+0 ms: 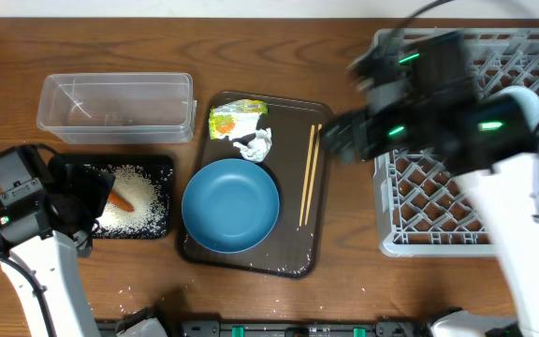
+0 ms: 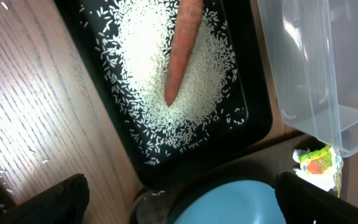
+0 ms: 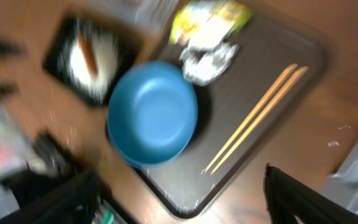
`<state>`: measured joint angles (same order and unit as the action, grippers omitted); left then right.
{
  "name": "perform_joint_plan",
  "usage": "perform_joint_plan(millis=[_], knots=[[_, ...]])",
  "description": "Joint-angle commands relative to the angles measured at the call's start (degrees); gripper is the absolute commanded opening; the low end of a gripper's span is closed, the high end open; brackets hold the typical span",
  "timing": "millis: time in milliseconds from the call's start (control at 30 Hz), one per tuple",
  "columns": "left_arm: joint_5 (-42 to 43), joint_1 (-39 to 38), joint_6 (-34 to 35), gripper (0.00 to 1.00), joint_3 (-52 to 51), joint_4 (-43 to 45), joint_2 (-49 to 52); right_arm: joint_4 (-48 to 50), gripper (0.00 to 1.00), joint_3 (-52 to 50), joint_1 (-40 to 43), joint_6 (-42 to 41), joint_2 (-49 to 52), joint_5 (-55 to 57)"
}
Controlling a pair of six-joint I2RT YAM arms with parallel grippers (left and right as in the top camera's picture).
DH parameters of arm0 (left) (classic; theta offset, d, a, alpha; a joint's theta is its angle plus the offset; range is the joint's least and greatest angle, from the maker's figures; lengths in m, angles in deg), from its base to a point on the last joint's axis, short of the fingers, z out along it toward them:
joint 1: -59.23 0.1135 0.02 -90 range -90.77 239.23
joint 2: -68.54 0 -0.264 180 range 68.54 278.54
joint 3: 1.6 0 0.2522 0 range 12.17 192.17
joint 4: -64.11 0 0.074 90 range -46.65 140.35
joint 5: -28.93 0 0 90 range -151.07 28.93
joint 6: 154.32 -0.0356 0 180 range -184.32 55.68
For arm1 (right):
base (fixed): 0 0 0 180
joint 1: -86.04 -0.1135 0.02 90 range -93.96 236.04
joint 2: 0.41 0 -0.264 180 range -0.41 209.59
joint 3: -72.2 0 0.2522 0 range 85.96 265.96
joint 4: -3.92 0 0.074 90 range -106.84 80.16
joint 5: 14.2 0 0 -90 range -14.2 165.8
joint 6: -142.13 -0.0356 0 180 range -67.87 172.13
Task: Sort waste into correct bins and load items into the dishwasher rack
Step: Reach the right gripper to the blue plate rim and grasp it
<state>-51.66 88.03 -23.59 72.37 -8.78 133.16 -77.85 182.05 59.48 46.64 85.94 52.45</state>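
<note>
The black tray holds white rice and the orange carrot. My left gripper hovers over that tray's left end, open and empty, its fingers wide apart. The clear tub stands behind the tray. On the brown serving tray lie the blue plate, a crumpled tissue, a yellow-green wrapper and the chopsticks. My right gripper, blurred, hangs open between the serving tray and the grey rack; near it are the chopsticks.
Loose rice grains lie on the wood near the black tray and on the serving tray's front edge. A pale rounded thing shows in the rack behind the right arm; I cannot tell what it is.
</note>
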Motion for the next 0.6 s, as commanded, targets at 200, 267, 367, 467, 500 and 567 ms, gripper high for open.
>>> perform_joint_plan(millis=[200, 267, 367, 467, 500, 567], knots=[[-1.0, 0.2, 0.5, 0.97, 1.2, -0.2, 0.1, 10.4, 0.99, -12.1, -22.0, 9.4, 9.7, 5.2], [-0.9, 0.2, 0.5, 0.97, 1.2, -0.2, 0.1, 12.1, 0.99, -12.6, -25.1, 9.4, 12.8, 7.3], [-0.9, 0.2, 0.5, 0.97, 1.2, -0.2, 0.1, 13.5, 0.99, -12.6, -28.8, 9.4, 17.0, 12.2], [-1.0, 0.2, 0.5, 0.97, 1.2, -0.2, 0.1, 15.5, 0.99, -12.6, -31.8, 9.4, 20.0, 14.0], [-1.0, 0.2, 0.5, 0.97, 1.2, -0.2, 0.1, 16.3, 0.99, -12.6, -32.6, 9.4, 20.8, 13.9], [-0.9, 0.2, 0.5, 0.97, 1.2, -0.2, 0.1, 17.4, 0.99, -12.6, -33.7, 9.4, 21.8, 13.9]])
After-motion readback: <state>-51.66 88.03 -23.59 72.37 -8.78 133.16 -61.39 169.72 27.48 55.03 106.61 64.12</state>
